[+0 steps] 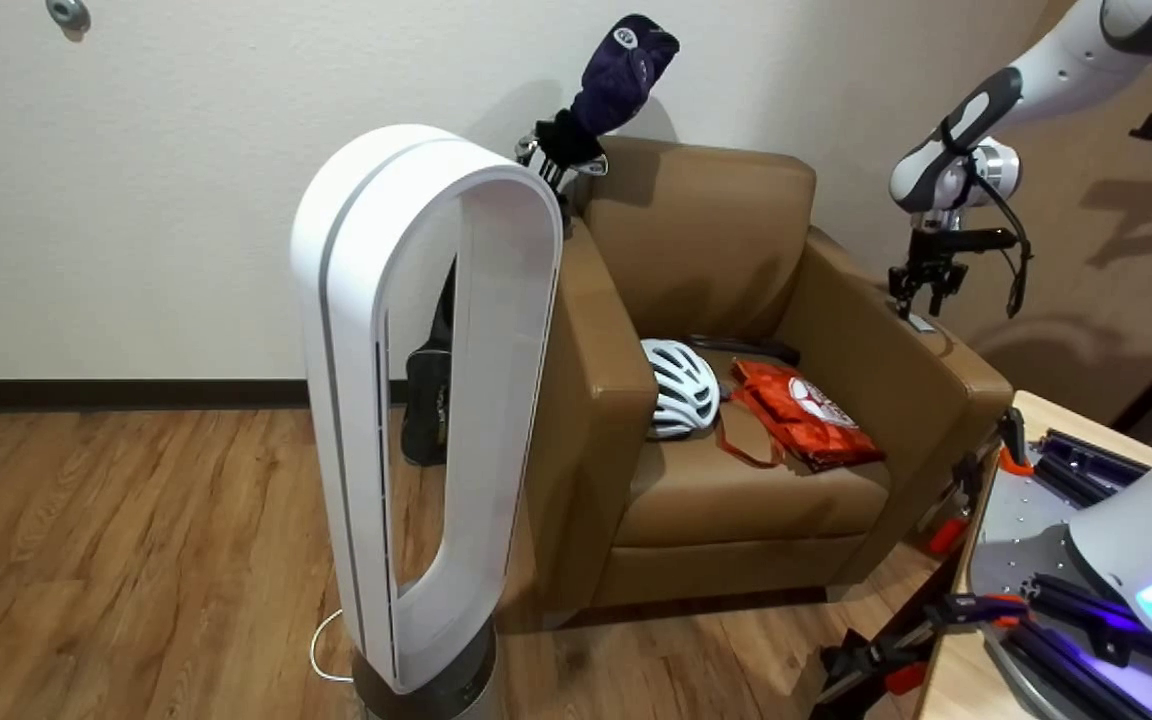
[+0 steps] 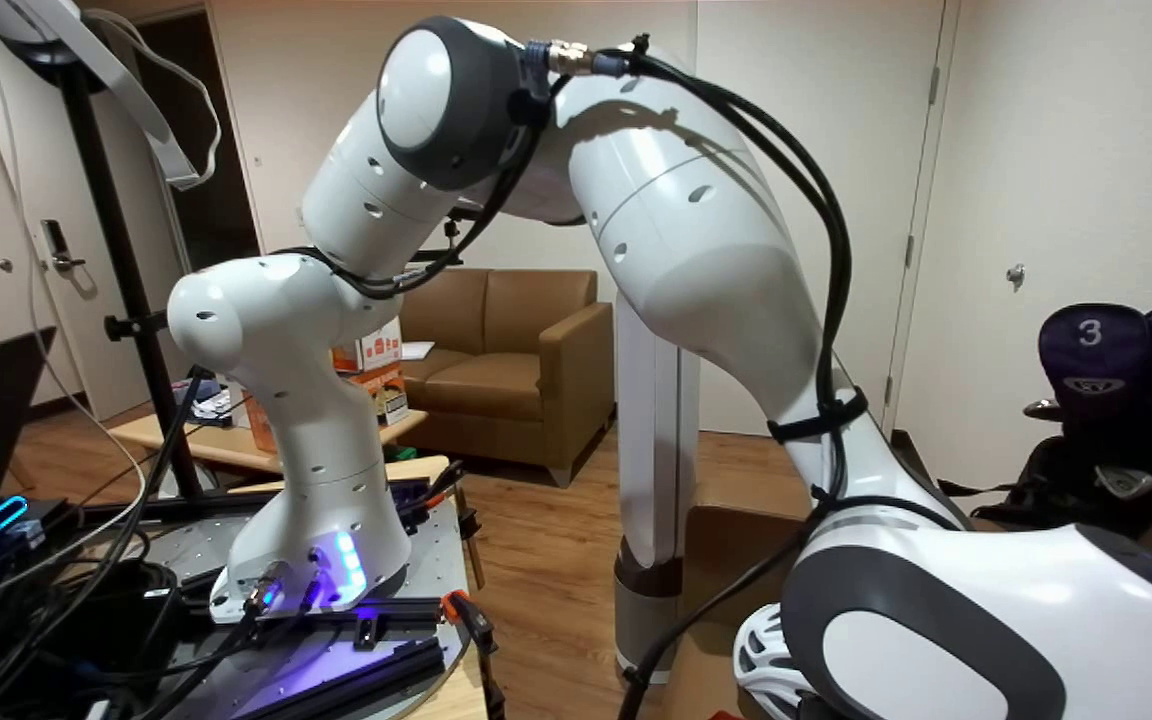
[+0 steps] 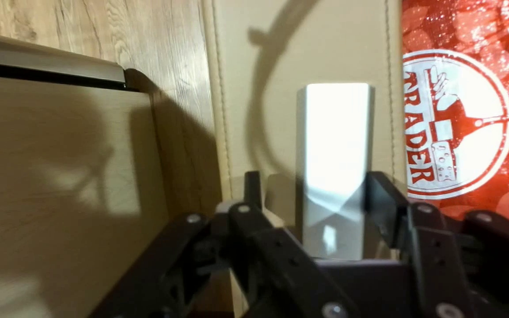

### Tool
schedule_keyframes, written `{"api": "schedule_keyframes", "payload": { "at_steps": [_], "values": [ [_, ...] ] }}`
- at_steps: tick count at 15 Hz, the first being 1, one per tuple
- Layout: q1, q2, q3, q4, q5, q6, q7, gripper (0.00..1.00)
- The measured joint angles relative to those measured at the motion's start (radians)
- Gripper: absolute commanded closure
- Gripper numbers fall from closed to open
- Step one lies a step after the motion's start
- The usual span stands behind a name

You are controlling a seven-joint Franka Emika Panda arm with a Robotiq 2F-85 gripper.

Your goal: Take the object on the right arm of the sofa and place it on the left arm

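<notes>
The end effector (image 3: 315, 194) has its fingers apart, one to each side of a flat silver object (image 3: 336, 132) — not clamped on it, since bare leather shows between the object and the finger at the left of the wrist view. The finger at the right sits close to the object's edge; whether it touches, I cannot tell. The object lies lengthwise on the padded right arm (image 1: 971, 372) of the brown sofa (image 1: 716, 240), right as one faces it, and no writing shows on its glossy top.

The step in hand looks to be letting go of the object, just set down on this arm. The next move seems to call for drawing the open gripper up and away, leaving the object where it lies; whether the fingertips are low enough to close on its long sides is hard to judge.

On the seat, just past the right arm, lies a red bag (image 1: 801, 420) with a round white emblem (image 3: 462, 123) — "TRADER" reads clearly, the arm's edge cutting off part of the emblem in the wrist view. The white helmet (image 1: 681, 390) beside it carries no legible name. Beyond the left arm, a dark headcover (image 2: 1091, 365) bears a "3", with a smaller badge I cannot make out, and the lettering on the black golf bag (image 1: 426, 405) is too small to read.
</notes>
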State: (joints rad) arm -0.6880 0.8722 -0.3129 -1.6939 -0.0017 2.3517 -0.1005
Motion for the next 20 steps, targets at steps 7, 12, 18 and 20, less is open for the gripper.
{"api": "schedule_keyframes", "payload": {
  "at_steps": [7, 12, 18, 20],
  "values": [
    [-0.006, -0.049, -0.001, -0.055, 0.008, 0.061, -0.008, 0.0],
    [-0.005, -0.179, 0.058, -0.224, 0.014, 0.147, -0.075, 0.0],
    [0.117, -0.377, -0.016, -0.483, 0.009, 0.243, 0.053, 0.0],
    [0.19, -0.436, -0.055, -0.566, -0.015, 0.262, 0.101, 0.0]
  ]
}}
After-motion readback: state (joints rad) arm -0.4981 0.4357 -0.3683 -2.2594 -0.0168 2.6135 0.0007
